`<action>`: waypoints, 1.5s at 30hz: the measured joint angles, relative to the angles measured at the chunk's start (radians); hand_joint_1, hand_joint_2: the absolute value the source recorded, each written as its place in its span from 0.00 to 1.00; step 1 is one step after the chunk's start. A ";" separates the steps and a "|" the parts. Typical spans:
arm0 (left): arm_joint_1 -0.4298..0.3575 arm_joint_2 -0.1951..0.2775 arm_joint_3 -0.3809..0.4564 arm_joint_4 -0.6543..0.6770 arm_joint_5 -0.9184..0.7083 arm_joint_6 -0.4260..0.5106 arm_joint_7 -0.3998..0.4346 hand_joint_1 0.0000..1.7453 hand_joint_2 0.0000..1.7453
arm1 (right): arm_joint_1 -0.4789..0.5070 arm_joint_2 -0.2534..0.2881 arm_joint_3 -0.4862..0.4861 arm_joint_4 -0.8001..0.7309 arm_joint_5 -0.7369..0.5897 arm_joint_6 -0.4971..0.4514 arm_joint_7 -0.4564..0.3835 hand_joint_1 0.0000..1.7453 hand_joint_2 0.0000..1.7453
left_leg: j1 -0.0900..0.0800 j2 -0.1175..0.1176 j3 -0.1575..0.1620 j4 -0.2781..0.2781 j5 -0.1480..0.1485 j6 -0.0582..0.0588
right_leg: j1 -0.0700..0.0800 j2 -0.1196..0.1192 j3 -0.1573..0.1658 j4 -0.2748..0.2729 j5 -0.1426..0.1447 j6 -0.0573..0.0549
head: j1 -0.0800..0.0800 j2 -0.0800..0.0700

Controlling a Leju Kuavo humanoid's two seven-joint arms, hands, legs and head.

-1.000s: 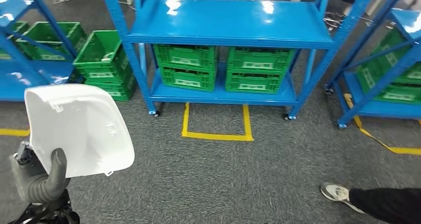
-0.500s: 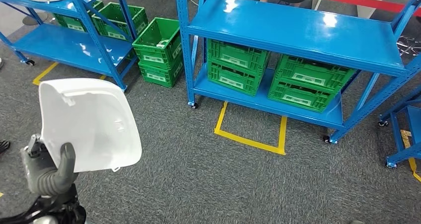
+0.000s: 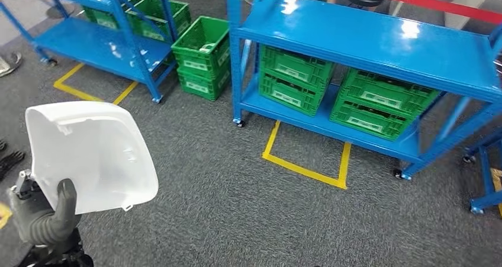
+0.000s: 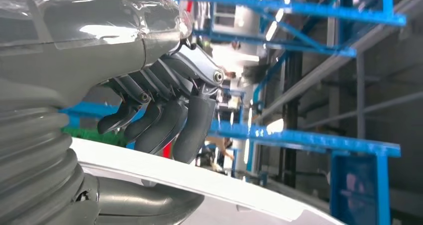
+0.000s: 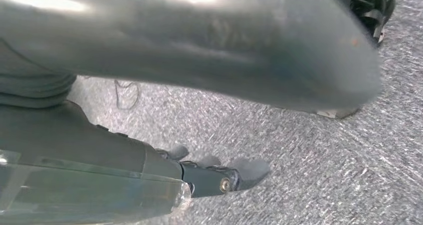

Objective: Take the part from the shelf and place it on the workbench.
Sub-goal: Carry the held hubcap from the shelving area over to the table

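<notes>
Left hand (image 3: 44,216): grasps the white part (image 3: 92,154) by its lower edge, raised at the robot's left.
Right hand (image 5: 209,177): hangs over the carpet; state unclear.
Carry: keep it upright, clear of the blue shelf (image 3: 367,39); no worktop visible.

The view has swung further left; the part (image 3: 89,151) sits lower left.

The white part (image 3: 89,151) sits at the near left, held up over the carpet floor (image 3: 237,214) by the left robot hand (image 3: 44,216). Ahead stands a shelf rack (image 3: 367,42) with crates (image 3: 331,92) on its bottom shelf; two stacked crates (image 3: 204,57) sit on the floor left of it, a second rack (image 3: 100,39) farther left.
</notes>
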 joint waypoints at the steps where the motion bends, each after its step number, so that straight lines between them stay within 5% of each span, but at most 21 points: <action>1: 0.001 0.000 0.000 -0.002 -0.002 0.002 0.000 1.00 1.00 | 0.000 0.000 0.000 0.000 0.000 0.000 0.000 0.00 0.00 | 0.000 -0.015 0.000 -0.004 0.002 0.007 | -0.001 -0.013 0.002 -0.002 -0.002 0.006 | 0.002 0.000; 2: 0.001 0.000 0.000 -0.005 -0.004 0.005 0.000 1.00 1.00 | 0.000 -0.001 0.000 0.000 0.000 0.000 0.000 0.00 0.00 | 0.001 -0.030 0.001 -0.009 0.006 0.013 | -0.002 -0.013 0.004 0.001 -0.009 0.012 | 0.004 0.000; 4: 0.001 0.000 0.000 -0.010 -0.006 0.009 0.000 1.00 1.00 | -0.001 -0.003 0.000 0.000 0.001 -0.001 -0.001 0.00 0.00 | 0.006 -0.059 0.004 -0.021 0.015 0.027 | -0.006 0.023 -0.017 0.061 -0.053 0.023 | 0.010 0.000; 6: 0.002 0.000 0.000 -0.012 -0.007 0.012 -0.001 1.00 1.00 | 0.002 -0.003 0.000 0.000 0.003 -0.002 -0.003 0.00 0.00 | 0.008 -0.088 0.003 -0.023 0.020 0.034 | -0.010 0.067 -0.080 0.204 -0.124 0.029 | 0.021 0.000; 8: 0.008 0.000 0.001 -0.013 -0.008 0.015 -0.003 1.00 1.00 | 0.005 -0.003 0.000 0.000 0.004 -0.003 -0.006 0.00 0.00 | 0.007 -0.121 0.002 -0.023 0.022 0.035 | -0.012 0.078 -0.132 0.309 -0.152 0.031 | 0.029 0.000; 10: 0.015 0.000 0.004 -0.013 -0.008 0.018 -0.009 1.00 1.00 | 0.004 -0.004 0.000 0.000 0.005 -0.005 -0.013 0.00 0.00 | 0.008 -0.151 0.005 -0.023 0.023 0.034 | -0.012 0.084 -0.120 0.262 -0.100 0.029 | 0.038 0.000; 13: 0.021 0.000 0.013 -0.017 -0.006 0.018 -0.021 1.00 1.00 | -0.001 -0.006 0.000 0.000 0.008 -0.007 -0.022 0.00 0.00 | 0.006 -0.185 0.004 -0.018 0.023 0.023 | -0.017 0.132 -0.044 0.057 0.006 0.022 | 0.052 0.000; 16: 0.025 0.001 0.018 -0.022 -0.005 0.017 -0.026 1.00 1.00 | -0.002 -0.005 0.000 0.000 0.008 -0.007 -0.025 0.00 0.00 | 0.006 -0.208 -0.007 -0.014 0.024 0.005 | -0.017 0.140 -0.027 0.008 0.019 0.008 | 0.049 0.000; 18: 0.030 0.001 0.023 -0.024 -0.005 0.020 -0.033 1.00 1.00 | -0.006 -0.002 0.000 -0.002 0.008 -0.006 -0.025 0.00 0.00 | 0.006 -0.162 -0.019 0.009 0.007 -0.005 | -0.017 0.124 -0.027 0.006 0.023 -0.006 | 0.044 0.000; 20: 0.033 0.001 0.030 -0.028 -0.010 0.030 -0.041 1.00 1.00 | -0.006 0.000 0.000 -0.002 0.008 -0.006 -0.025 0.00 0.00 | 0.008 -0.093 -0.064 0.108 -0.056 -0.014 | -0.017 0.105 -0.028 0.005 0.025 -0.017 | 0.030 0.000; 22: 0.035 -0.001 0.036 -0.030 -0.014 0.039 -0.043 1.00 1.00 | 0.000 -0.002 0.000 -0.001 0.008 -0.007 -0.023 0.00 0.00 | 0.015 -0.079 -0.132 0.253 -0.124 -0.022 | -0.015 0.084 -0.028 0.005 0.024 -0.022 | 0.013 0.000; 24: 0.039 -0.001 0.040 -0.030 -0.015 0.045 -0.043 1.00 1.00 | 0.003 -0.002 0.000 -0.001 0.008 -0.007 -0.022 0.00 0.00 | 0.019 -0.081 -0.155 0.302 -0.128 -0.026 | -0.015 0.061 -0.028 0.005 0.022 -0.020 | 0.004 0.000; 27: 0.040 -0.002 0.041 -0.030 -0.015 0.047 -0.043 1.00 1.00 | -0.001 -0.001 0.000 -0.002 0.007 -0.006 -0.022 0.00 0.00 | 0.015 -0.041 -0.058 0.122 -0.034 -0.020 | -0.013 0.035 -0.020 0.005 0.016 -0.012 | -0.002 0.000; 29: 0.038 -0.003 0.042 -0.033 -0.016 0.046 -0.043 1.00 1.00 | -0.002 0.000 0.000 -0.002 0.007 -0.006 -0.021 0.00 0.00 | 0.007 -0.007 -0.002 0.017 -0.003 -0.010 | -0.010 0.021 -0.014 0.006 0.011 -0.001 | -0.003 0.000; 32: 0.039 -0.003 0.042 -0.037 -0.018 0.045 -0.044 1.00 1.00 | -0.001 0.000 0.000 -0.001 0.007 -0.004 -0.020 0.00 0.00 | 0.003 -0.031 0.006 -0.013 0.003 0.008 | -0.011 -0.006 -0.005 -0.001 0.006 0.017 | 0.003 0.000; 34: 0.039 -0.004 0.042 -0.039 -0.019 0.045 -0.045 1.00 1.00 | -0.002 0.000 0.000 -0.001 0.007 -0.004 -0.019 0.00 0.00 | 0.007 -0.057 0.011 -0.025 0.013 0.021 | -0.014 0.016 -0.015 0.033 -0.025 0.028 | 0.007 0.000; 37: 0.044 -0.005 0.042 -0.041 -0.019 0.032 -0.046 1.00 1.00 | 0.003 0.001 0.000 -0.002 0.007 -0.001 -0.014 0.00 0.00 | 0.009 -0.096 0.010 -0.031 0.022 0.032 | -0.015 0.070 -0.103 0.237 -0.133 0.035 | 0.020 0.000; 39: 0.055 -0.006 0.042 -0.041 -0.021 0.010 -0.046 1.00 1.00 | 0.006 0.002 0.000 -0.002 0.007 0.000 -0.010 0.00 0.00 | 0.008 -0.124 0.009 -0.030 0.023 0.033 | -0.015 0.079 -0.139 0.315 -0.148 0.035 | 0.028 0.000; 40: 0.060 -0.007 0.042 -0.041 -0.024 -0.002 -0.046 1.00 1.00 | 0.005 0.003 0.000 -0.002 0.007 0.000 -0.009 0.00 0.00 | 0.008 -0.138 0.011 -0.030 0.024 0.033 | -0.015 0.082 -0.132 0.295 -0.124 0.033 | 0.031 0.000; 43: 0.069 -0.013 0.042 -0.043 -0.043 -0.034 -0.047 1.00 1.00 | 0.002 0.002 0.000 -0.001 0.007 0.002 -0.009 0.00 0.00 | 0.007 -0.177 0.013 -0.027 0.026 0.024 | -0.017 0.131 -0.045 0.083 -0.011 0.023 | 0.042 0.000; 45: 0.072 -0.017 0.042 -0.044 -0.051 -0.047 -0.047 1.00 1.00 | 0.001 0.001 0.000 -0.001 0.007 0.003 -0.009 0.00 0.00 | 0.005 -0.198 0.008 -0.023 0.025 0.014 | -0.017 0.159 -0.016 0.002 0.016 0.014 | 0.046 0.000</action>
